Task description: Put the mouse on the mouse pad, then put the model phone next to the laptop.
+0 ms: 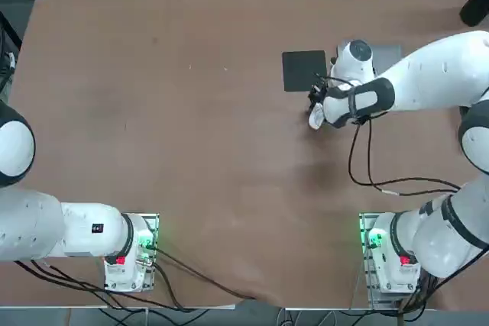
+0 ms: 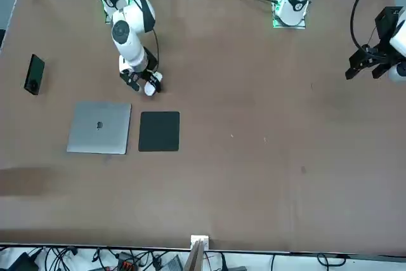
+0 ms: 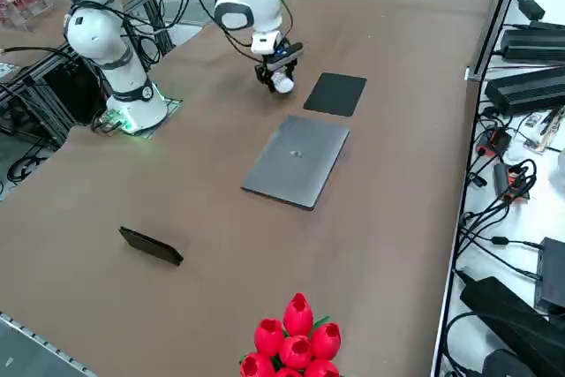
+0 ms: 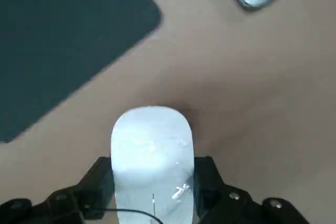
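Fingers [image 4: 206,182] of the right gripper [image 4: 153,182] are clamped on the white mouse [image 4: 152,156], one pressed against each long side, with its rounded end projecting beyond them. By this grip the mouse is held just beside the black mouse pad [image 2: 159,131], not over it; in the top view it is seen at the pad's near side, toward the arm bases. Whether any contact is made between the mouse and the brown desk [image 2: 254,176] cannot be told. Beside the pad, separated from it by a narrow strip of desk, the silver laptop [image 2: 99,127] is laid with its lid closed; in the top view it is partly hidden by the right arm [image 1: 428,74]. Well apart from the gripper, on the laptop's other side, the dark model phone [image 3: 151,245] is seen on the desk, propped on its long edge.
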Motion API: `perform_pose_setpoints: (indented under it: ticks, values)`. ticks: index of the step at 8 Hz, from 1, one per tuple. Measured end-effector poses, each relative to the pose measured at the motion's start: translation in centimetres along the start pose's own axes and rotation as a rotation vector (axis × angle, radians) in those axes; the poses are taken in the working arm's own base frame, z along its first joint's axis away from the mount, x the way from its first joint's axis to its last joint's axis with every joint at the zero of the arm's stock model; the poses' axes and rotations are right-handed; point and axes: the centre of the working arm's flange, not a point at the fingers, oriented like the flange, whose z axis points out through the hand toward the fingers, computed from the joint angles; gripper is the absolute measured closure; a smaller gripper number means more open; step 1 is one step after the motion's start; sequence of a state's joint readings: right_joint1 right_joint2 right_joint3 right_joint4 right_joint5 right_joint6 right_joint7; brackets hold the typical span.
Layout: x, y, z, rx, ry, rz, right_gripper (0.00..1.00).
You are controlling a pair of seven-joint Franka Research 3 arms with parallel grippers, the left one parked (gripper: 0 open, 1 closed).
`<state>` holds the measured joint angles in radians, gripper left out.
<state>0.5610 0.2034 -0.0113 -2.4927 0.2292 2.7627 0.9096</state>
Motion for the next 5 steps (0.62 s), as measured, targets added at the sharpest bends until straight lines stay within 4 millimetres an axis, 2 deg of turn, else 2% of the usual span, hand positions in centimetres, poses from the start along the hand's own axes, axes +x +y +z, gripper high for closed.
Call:
perform_pose_setpoints:
  ticks: [1,2,4,5]
  values:
    - [1.3,-1.5,-1.5,-0.012,-0.026,-0.046,0.21]
    - [3.6,-2.8,-3.5,-0.036,-0.070,-0.091,0.21]
    - [9.5,-5.7,-8.0,-0.086,-0.181,-0.210,0.21]
    - [12.2,-7.6,-9.2,-0.101,-0.206,-0.286,0.21]
